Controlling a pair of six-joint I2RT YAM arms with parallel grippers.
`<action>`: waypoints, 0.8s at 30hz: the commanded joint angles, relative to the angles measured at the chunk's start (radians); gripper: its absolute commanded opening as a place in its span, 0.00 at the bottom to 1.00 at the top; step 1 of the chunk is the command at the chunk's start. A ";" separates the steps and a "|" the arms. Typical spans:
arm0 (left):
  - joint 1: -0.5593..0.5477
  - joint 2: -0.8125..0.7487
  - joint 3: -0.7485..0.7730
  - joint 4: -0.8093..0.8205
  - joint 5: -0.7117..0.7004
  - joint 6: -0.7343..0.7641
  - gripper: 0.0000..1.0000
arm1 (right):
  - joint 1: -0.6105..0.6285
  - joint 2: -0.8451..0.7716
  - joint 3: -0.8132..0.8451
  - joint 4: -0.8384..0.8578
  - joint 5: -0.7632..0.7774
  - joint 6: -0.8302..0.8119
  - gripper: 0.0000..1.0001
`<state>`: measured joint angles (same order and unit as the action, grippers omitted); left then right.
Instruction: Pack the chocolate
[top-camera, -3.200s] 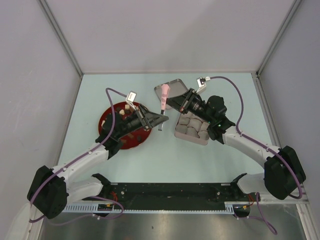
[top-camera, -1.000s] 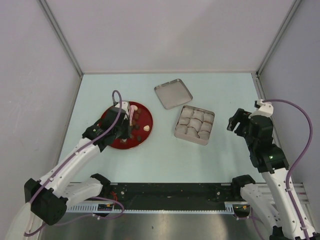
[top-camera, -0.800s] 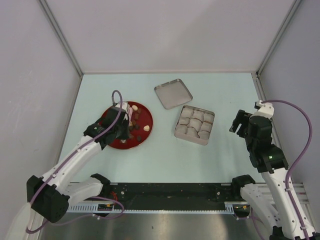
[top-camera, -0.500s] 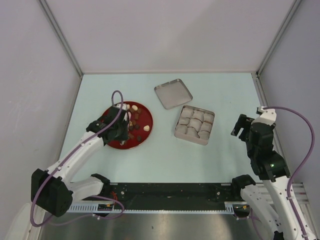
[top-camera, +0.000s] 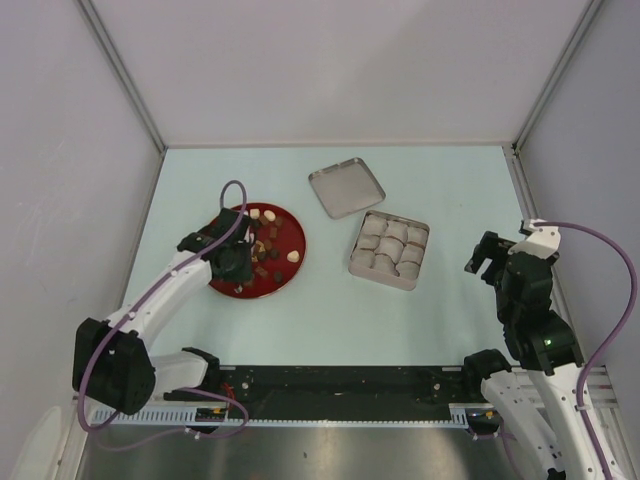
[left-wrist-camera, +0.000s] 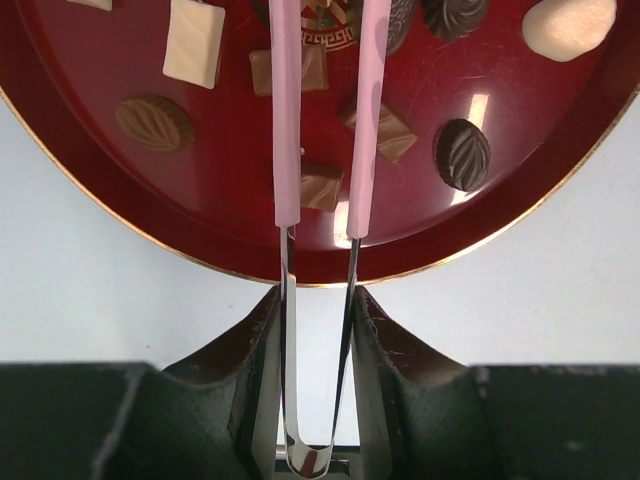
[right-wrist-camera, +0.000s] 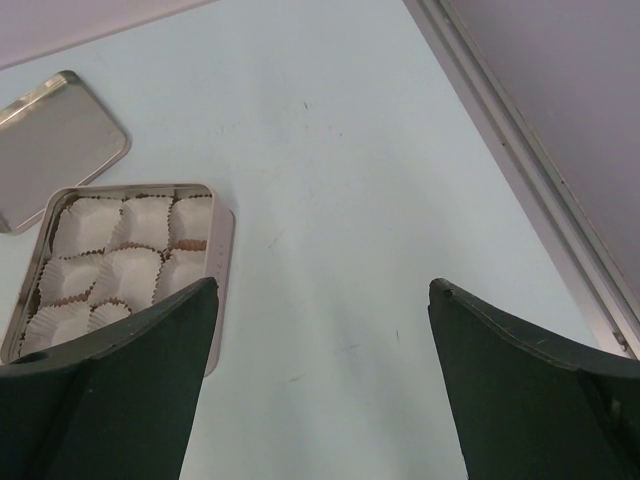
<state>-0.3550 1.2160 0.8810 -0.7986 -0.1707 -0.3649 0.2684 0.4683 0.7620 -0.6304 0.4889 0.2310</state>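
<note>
So the chocolate (left-wrist-camera: 463, 153) is all sitting on the red plate (left-wrist-camera: 200, 215), dark, milk and white pieces scattered around. The pink-tipped tweezers (left-wrist-camera: 361, 130) are reaching over them, and the left gripper (left-wrist-camera: 317, 305) is pinching their metal legs from both sides, I'm guessing to squeeze them onto one piece. The square tin (right-wrist-camera: 222, 290) of paper cups (right-wrist-camera: 130, 270) is waiting near the plate, lid (top-camera: 346, 187) lying beside it. The right gripper (right-wrist-camera: 318, 300) is hanging well off to the right, fingers spread wide, holding nothing.
</note>
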 joint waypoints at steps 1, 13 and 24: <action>0.017 0.027 0.053 0.009 0.011 0.020 0.34 | 0.011 -0.011 -0.003 0.040 0.001 -0.012 0.90; 0.051 0.093 0.084 0.030 0.014 0.055 0.37 | 0.015 -0.010 -0.003 0.041 -0.007 -0.015 0.90; 0.080 0.161 0.130 0.032 0.019 0.104 0.40 | 0.015 -0.008 -0.004 0.043 -0.019 -0.019 0.90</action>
<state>-0.2893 1.3621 0.9512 -0.7872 -0.1673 -0.3016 0.2790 0.4671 0.7589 -0.6228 0.4770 0.2268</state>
